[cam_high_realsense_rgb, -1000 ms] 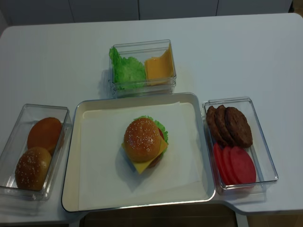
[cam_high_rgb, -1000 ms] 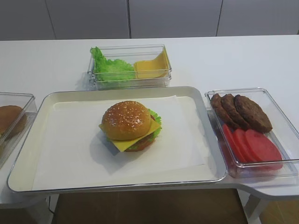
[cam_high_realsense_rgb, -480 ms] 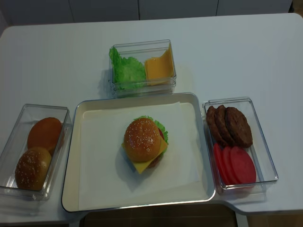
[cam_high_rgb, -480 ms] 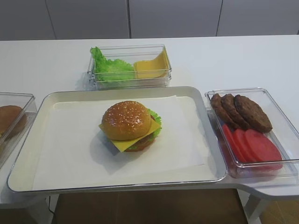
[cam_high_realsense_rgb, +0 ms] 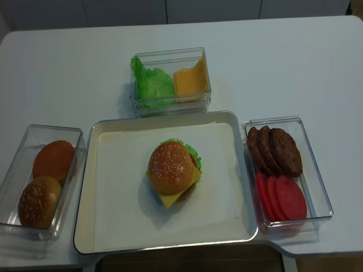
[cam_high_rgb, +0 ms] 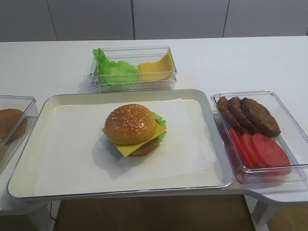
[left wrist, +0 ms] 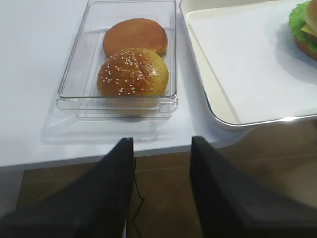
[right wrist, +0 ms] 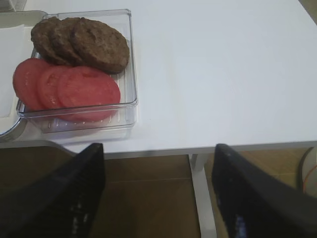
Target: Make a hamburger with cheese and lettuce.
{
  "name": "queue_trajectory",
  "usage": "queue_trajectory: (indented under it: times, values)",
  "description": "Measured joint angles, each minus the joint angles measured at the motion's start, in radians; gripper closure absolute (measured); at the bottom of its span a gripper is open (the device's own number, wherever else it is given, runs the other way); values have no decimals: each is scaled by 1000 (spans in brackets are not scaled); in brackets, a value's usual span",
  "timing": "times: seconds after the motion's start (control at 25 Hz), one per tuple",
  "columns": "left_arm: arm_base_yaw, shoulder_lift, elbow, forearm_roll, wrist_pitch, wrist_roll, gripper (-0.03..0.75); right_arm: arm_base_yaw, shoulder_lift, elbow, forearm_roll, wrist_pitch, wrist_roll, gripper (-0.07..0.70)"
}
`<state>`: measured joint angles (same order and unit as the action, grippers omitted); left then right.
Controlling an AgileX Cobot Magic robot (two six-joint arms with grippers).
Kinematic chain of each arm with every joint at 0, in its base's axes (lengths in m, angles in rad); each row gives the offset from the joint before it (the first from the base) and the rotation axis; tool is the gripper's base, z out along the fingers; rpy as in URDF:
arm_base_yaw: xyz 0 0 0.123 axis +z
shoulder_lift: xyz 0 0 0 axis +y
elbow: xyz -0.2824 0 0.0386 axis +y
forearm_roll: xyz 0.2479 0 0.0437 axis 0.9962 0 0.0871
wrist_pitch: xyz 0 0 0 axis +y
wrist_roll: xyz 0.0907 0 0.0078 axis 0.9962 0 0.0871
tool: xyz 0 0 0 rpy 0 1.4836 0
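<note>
The hamburger (cam_high_rgb: 131, 124) (cam_high_realsense_rgb: 170, 168) stands in the middle of the paper-lined tray (cam_high_rgb: 211, 115) (cam_high_realsense_rgb: 85, 187), its sesame bun top on the yellow cheese slice (cam_high_rgb: 126, 149) (cam_high_realsense_rgb: 169, 199), with the frilly lettuce (cam_high_rgb: 160, 121) (cam_high_realsense_rgb: 191, 150) showing at its right. Its edge shows at the top right of the left wrist view (left wrist: 303, 29). My left gripper (left wrist: 162, 148) is open and empty, above table height in front of the table's front edge near the bun box. My right gripper (right wrist: 157, 153) is open and empty, above table height in front of the front edge near the patty box. Neither gripper shows in the exterior views.
A clear box with loose buns (left wrist: 132, 72) (cam_high_realsense_rgb: 38, 199) sits left of the tray. A box with dark patties (right wrist: 81, 42) (cam_high_rgb: 250, 114) and tomato slices (right wrist: 67, 88) (cam_high_rgb: 262, 149) sits right. A box with a lettuce heap (cam_high_rgb: 113, 71) and stacked cheese (cam_high_rgb: 155, 70) stands behind.
</note>
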<state>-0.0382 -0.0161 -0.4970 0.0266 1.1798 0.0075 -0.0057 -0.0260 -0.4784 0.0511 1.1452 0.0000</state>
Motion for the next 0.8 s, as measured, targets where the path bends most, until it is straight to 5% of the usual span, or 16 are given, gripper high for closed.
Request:
queue_trajectory:
  times: [0.8]
  values:
    - [0,0,0,0,0,0,427,0,0,0,0,0,0,120]
